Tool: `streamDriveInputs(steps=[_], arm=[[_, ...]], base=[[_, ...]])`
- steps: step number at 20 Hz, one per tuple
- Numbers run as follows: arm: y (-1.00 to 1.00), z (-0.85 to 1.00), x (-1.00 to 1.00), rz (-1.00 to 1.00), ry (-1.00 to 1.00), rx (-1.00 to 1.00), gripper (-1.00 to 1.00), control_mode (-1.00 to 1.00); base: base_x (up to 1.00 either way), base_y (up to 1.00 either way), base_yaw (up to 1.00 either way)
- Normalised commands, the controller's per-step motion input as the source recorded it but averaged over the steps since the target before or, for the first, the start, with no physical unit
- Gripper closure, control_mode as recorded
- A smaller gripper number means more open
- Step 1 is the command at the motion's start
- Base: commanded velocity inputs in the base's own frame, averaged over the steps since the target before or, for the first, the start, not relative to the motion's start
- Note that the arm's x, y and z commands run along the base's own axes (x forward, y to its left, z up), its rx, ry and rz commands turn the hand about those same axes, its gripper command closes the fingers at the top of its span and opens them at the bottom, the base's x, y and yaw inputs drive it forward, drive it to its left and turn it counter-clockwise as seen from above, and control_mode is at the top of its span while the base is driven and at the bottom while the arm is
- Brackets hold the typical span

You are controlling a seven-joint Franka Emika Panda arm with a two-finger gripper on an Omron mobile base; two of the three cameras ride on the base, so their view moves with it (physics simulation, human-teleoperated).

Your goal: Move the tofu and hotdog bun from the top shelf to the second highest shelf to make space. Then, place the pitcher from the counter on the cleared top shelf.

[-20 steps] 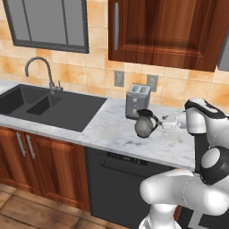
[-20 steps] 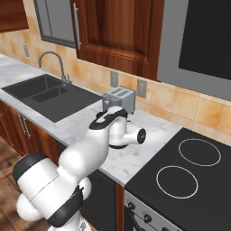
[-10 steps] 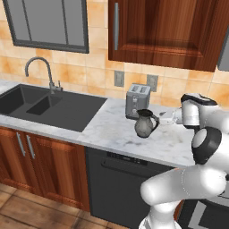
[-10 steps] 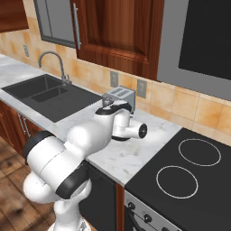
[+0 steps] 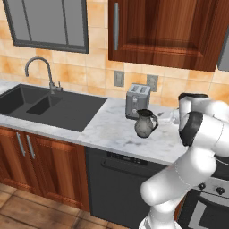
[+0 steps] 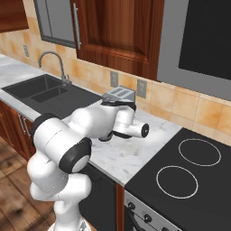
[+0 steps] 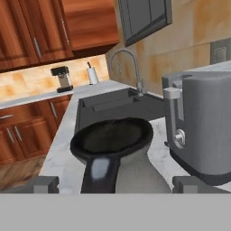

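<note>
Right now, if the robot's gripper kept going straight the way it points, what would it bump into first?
Most likely the mottled grey pitcher: its dark handle sits right between the open gripper's fingertips. The boxy silver toaster stands off to one side.

Sitting on the counter, with the pitcher being cut off below its neck by the hand view's lower edge, belly unseen. Being almost wholly covered by the arm in the right base view. Toaster running off the hand view's right edge. Sink getting clipped at the left base view's left edge.
</note>
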Motion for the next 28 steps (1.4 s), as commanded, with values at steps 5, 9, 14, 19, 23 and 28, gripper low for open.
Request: streamDriveInputs(steps=[5, 9, 14, 19, 23, 28], arm=[[0.0, -0.4, 0.19, 0.07, 0.0, 0.0, -1.0, -1.0], [0.0, -0.33, 0.17, 0.07, 0.0, 0.0, -1.0, -1.0], [0.0, -0.25, 0.17, 0.06, 0.0, 0.0, -1.0, -1.0], [0.0, -0.22, 0.15, 0.06, 0.0, 0.0, -1.0, -1.0], [0.0, -0.26, 0.0, 0.08, 0.0, 0.0, -1.0, -1.0], [0.17, -0.18, -0.05, 0.09, 0.0, 0.0, -1.0, -1.0]], base=[[0.0, 0.0, 0.0], [0.0, 0.0, 0.0], [0.0, 0.0, 0.0], [0.0, 0.0, 0.0], [0.0, 0.0, 0.0], [0.0, 0.0, 0.0]])
